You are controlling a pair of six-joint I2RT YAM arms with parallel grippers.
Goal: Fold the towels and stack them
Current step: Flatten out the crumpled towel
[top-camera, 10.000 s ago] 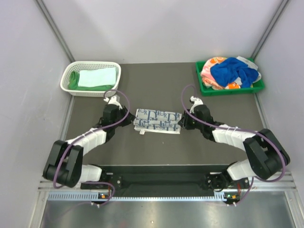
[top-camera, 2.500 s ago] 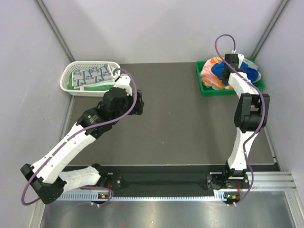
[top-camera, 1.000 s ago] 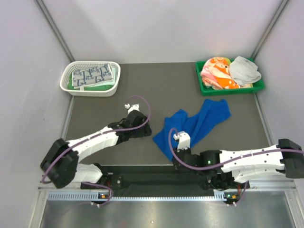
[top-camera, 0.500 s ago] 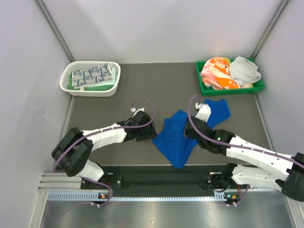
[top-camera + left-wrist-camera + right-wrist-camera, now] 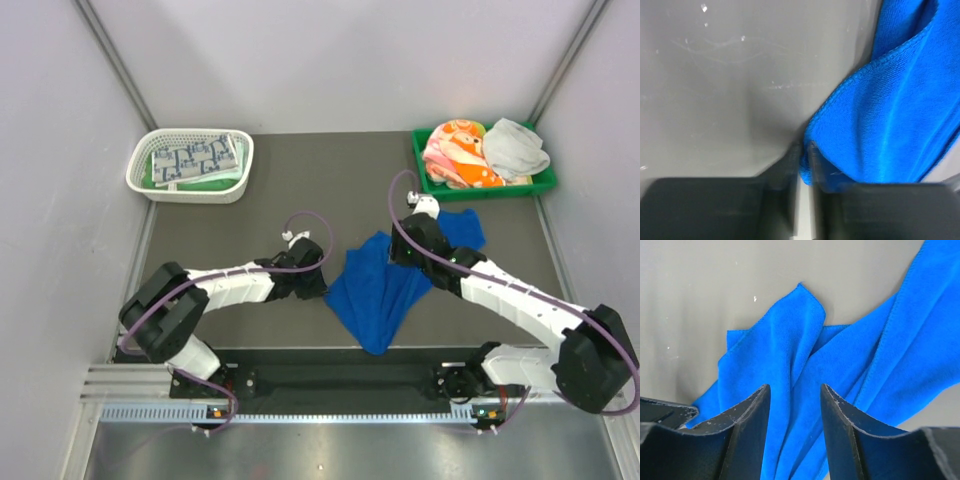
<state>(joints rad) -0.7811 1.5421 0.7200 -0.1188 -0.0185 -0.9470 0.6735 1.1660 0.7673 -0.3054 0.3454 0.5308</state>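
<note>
A royal blue towel point(image 5: 385, 285) lies crumpled and spread on the dark table in the middle. My left gripper point(image 5: 318, 283) is low at its left edge. In the left wrist view the left gripper point(image 5: 804, 152) has its fingers nearly together, with a fold of the blue towel point(image 5: 890, 125) pinched between them. My right gripper point(image 5: 405, 250) hovers over the towel's upper part. In the right wrist view the right gripper point(image 5: 794, 390) is open above the blue towel point(image 5: 775, 350), with nothing between its fingers.
A white mesh basket point(image 5: 190, 195) at the back left holds a folded white towel with grey-blue squares point(image 5: 195, 158) on green cloth. The green tray point(image 5: 480, 190) at the back right holds an orange-pink print towel point(image 5: 455, 155) and a grey towel point(image 5: 515, 148).
The left gripper slid right to the blue towel's left edge and closed on it. The right arm swung from the near edge up over the towel's upper part and opened.
</note>
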